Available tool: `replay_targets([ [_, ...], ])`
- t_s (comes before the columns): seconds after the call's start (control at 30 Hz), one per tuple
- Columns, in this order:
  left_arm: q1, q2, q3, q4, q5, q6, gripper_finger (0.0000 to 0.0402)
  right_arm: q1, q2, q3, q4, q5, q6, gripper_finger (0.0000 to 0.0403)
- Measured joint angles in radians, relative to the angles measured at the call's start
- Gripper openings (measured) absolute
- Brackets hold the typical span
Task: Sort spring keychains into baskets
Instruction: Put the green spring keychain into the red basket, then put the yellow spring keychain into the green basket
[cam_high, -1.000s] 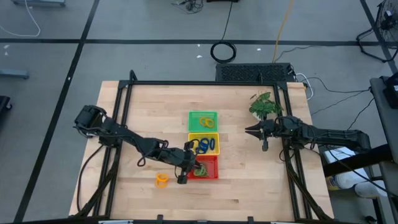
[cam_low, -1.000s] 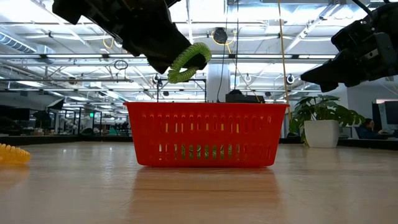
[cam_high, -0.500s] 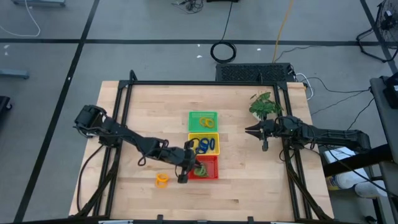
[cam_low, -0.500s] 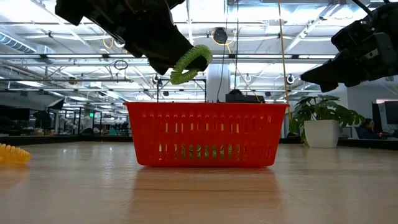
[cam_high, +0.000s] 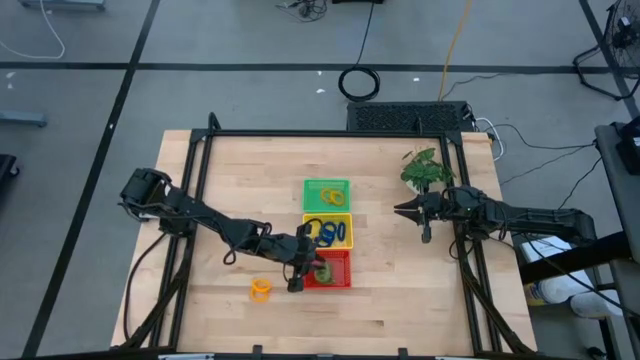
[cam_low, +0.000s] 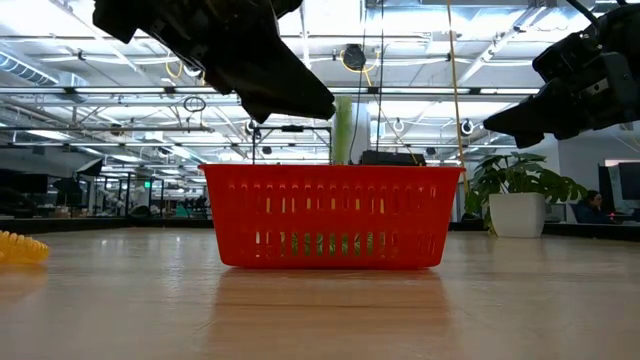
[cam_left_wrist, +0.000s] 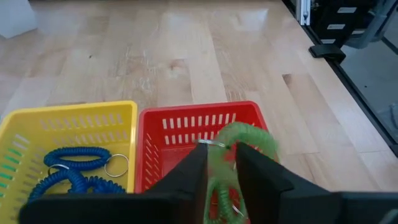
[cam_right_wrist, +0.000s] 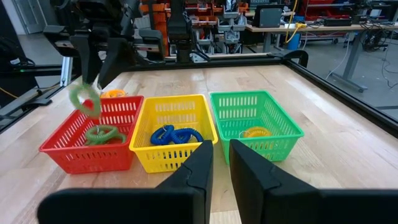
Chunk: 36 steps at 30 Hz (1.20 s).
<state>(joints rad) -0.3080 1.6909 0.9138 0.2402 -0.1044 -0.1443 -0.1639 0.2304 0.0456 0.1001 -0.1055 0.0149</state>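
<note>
Three baskets stand in a row mid-table: green, yellow and red. My left gripper hovers open over the red basket's left rim. A green spring keychain falls just below its fingers, blurred, above the red basket. Another green keychain lies on that basket's floor. Blue keychains lie in the yellow basket, and an orange-yellow one lies in the green basket. One orange keychain rests on the table, left of the red basket. My right gripper waits shut at the table's right.
A small potted plant stands at the back right, beside my right arm. A black cable coil lies on the floor beyond the table. Bare wood stretches along the near edge and the far left.
My left gripper has let go of the green keychain that it held above the red basket. The keychain has left the fingers and is dropping toward the basket. The arm itself has stayed in place.
</note>
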Motion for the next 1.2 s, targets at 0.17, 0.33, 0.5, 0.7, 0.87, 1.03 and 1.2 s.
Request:
replay_targets([
  [0.17, 0.000, 0.000, 0.000, 0.000, 0.000, 0.000, 0.0130, 0.000, 0.000, 0.000, 0.000, 0.000, 0.000, 0.0039],
  [0.33, 0.000, 0.000, 0.000, -0.002, 0.000, -0.001, 0.0151, 0.000, 0.000, 0.000, 0.000, 0.000, 0.000, 0.0038],
  [0.5, -0.002, -0.009, 0.000, -0.061, 0.041, -0.041, 0.0156, 0.000, 0.000, 0.000, 0.000, 0.000, 0.000, 0.0039],
  [0.7, -0.008, -0.084, 0.000, -0.274, 0.149, -0.166, 0.0157, 0.000, 0.000, 0.000, 0.000, 0.000, 0.000, 0.0038],
  [0.87, -0.070, -0.164, 0.000, -0.464, 0.190, -0.230, 0.0157, 0.000, 0.000, 0.000, 0.000, 0.000, 0.000, 0.0039],
  [1.03, -0.164, -0.200, 0.001, -0.579, 0.181, -0.254, 0.0157, 0.000, 0.000, 0.000, 0.000, 0.000, 0.000, 0.0038],
  [1.2, -0.259, -0.185, 0.001, -0.631, 0.140, -0.221, 0.0157, 0.000, 0.000, 0.000, 0.000, 0.000, 0.000, 0.0038],
])
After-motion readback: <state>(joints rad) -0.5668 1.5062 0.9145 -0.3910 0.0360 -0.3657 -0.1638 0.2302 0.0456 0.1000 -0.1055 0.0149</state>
